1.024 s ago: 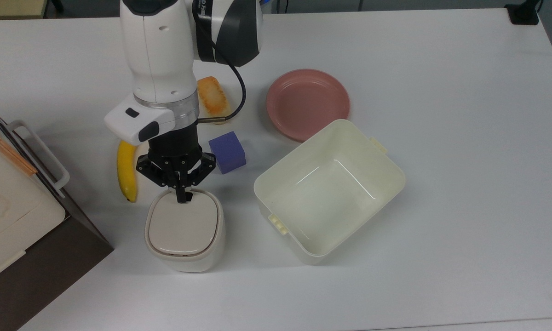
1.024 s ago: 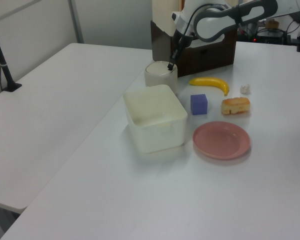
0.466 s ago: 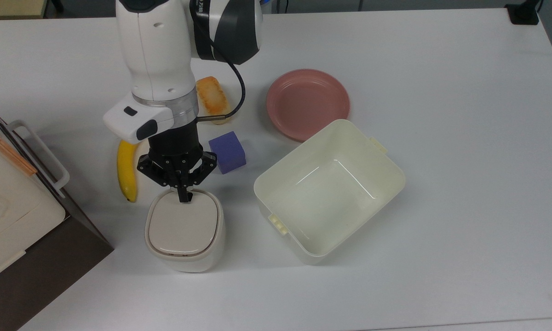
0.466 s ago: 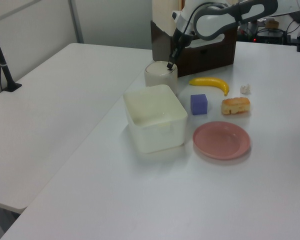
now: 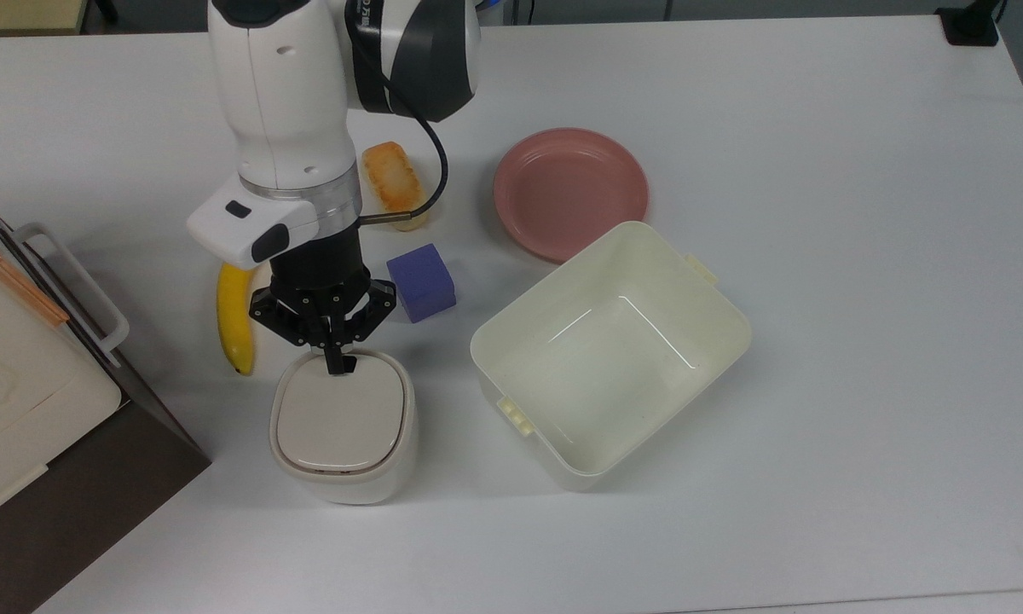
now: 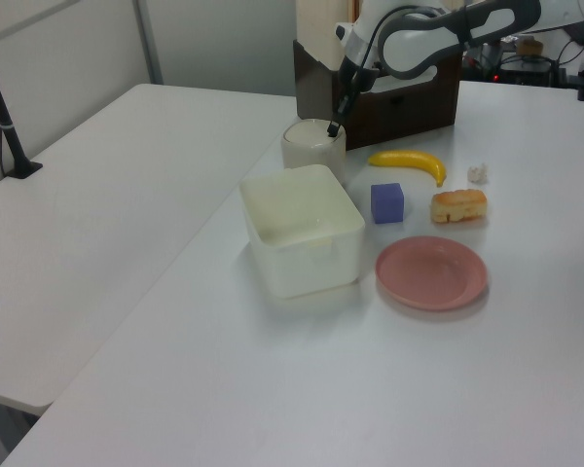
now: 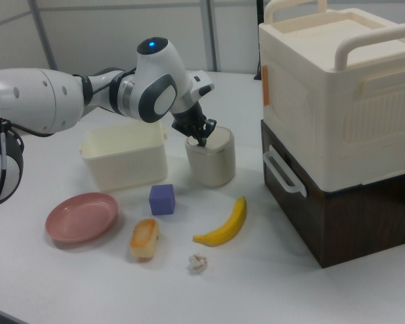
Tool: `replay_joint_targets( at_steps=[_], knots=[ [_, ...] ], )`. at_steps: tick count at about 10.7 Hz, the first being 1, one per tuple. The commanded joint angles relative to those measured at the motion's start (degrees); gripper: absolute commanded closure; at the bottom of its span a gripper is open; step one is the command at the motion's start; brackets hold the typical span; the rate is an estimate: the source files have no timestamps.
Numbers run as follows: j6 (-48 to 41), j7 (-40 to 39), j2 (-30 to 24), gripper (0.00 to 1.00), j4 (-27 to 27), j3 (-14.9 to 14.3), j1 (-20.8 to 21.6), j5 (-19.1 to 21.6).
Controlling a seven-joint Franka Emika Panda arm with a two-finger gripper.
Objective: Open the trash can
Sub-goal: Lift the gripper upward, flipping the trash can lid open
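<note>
Top view: trash can (image 5: 342, 426) lid seen closed.
Fingers (image 5: 336, 365): pressed together, tip set on the lid's rear edge, likely for pushing the button.

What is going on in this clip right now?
A single robot arm has its pincer shut and pointing down at the near edge of the lid of the small cream trash can, seemingly at its push button. The lid lies flat and closed, so the can is not open yet. Around it on the white table sit a banana, a purple block, a piece of bread, a pink plate and a larger open tub, none being handled.
</note>
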Motion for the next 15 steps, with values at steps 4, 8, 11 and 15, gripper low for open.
replay_joint_targets(
  at_steps=[4,8,11,15],
  knots=[
    [1.3,-4.2,-1.4,1.00,-4.6,0.7,-0.6,1.7],
    [-1.4,-3.0,-3.8,1.00,-2.7,0.8,-1.9,9.3],
    [-5.7,-3.0,-6.4,1.00,-1.6,1.3,-2.8,10.8],
    [-13.3,-3.7,-14.2,1.00,-1.6,1.7,-4.7,14.1]
  ],
)
